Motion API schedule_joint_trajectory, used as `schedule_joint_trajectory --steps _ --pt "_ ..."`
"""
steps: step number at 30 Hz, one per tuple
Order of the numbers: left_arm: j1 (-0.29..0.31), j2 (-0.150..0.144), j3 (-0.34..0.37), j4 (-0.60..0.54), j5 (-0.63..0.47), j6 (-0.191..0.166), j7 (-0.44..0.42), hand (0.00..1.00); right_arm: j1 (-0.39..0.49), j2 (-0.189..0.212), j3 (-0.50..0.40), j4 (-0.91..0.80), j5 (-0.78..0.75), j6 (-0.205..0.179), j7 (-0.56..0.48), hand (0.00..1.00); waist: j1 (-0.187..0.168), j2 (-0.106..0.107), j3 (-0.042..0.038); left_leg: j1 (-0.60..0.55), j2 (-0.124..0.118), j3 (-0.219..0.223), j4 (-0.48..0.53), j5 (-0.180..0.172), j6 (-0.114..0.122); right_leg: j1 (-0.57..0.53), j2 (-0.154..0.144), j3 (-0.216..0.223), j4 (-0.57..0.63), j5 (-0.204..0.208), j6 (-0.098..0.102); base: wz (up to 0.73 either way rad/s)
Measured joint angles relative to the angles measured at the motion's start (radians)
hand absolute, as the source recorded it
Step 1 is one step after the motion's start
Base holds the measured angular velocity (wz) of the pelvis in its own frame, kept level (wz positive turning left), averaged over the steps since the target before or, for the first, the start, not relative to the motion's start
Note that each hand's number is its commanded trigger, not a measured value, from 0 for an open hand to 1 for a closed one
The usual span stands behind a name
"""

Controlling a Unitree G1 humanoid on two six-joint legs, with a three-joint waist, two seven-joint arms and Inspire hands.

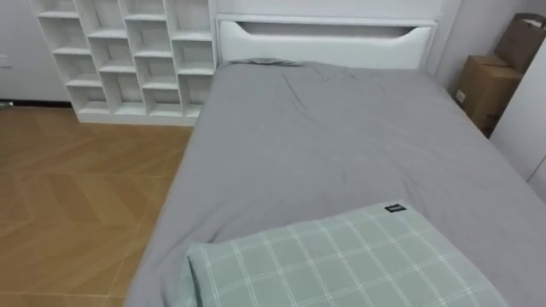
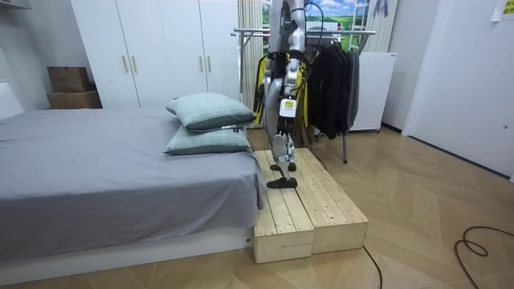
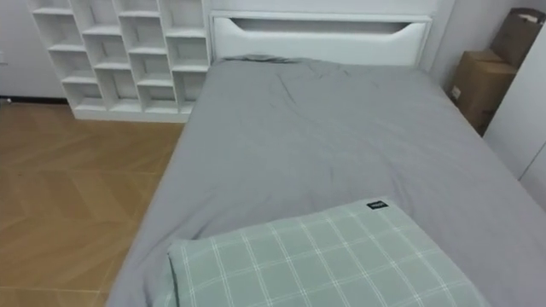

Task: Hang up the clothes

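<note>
Closest thing to the robot's head camera is a pale green checked pillow (image 1: 341, 260) lying on the near end of the bed (image 1: 324, 145). Past it the grey sheet is bare, a bit rumpled, with no loose clothing on it that I can spot. Wood floor (image 1: 77, 196) runs along the robot's left side. Further off there's the white headboard (image 1: 324, 38), a white cubby shelf (image 1: 128, 51) to its left and cardboard boxes (image 1: 486, 85) off to the right. In the room view the robot is standing on a raised wooden platform (image 2: 309, 213) right up against the bed. The dark clothes (image 2: 329, 76) are hanging on a rack (image 2: 305, 32) just behind it. As for the hands, honestly can't tell if the fingers are released, clenched or grasping something. What worries me is that it's looking at the bed while the clothes and rack are at its back. Turning round up there could put a foot off the platform's edge, and an arm could snag the hanging clothes.
</note>
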Motion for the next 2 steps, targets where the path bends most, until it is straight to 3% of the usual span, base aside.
schedule_joint_trajectory --steps 2 --pt "0.008 0.001 -0.012 0.000 -0.005 -0.006 0.002 0.00 -0.003 0.000 0.000 -0.002 -0.012 -0.005 0.000 0.00 0.001 0.002 0.0057 0.005 0.002 0.012 -0.003 0.000 0.000 0.001 -0.001 0.007 0.001 0.000 0.000 -0.12"
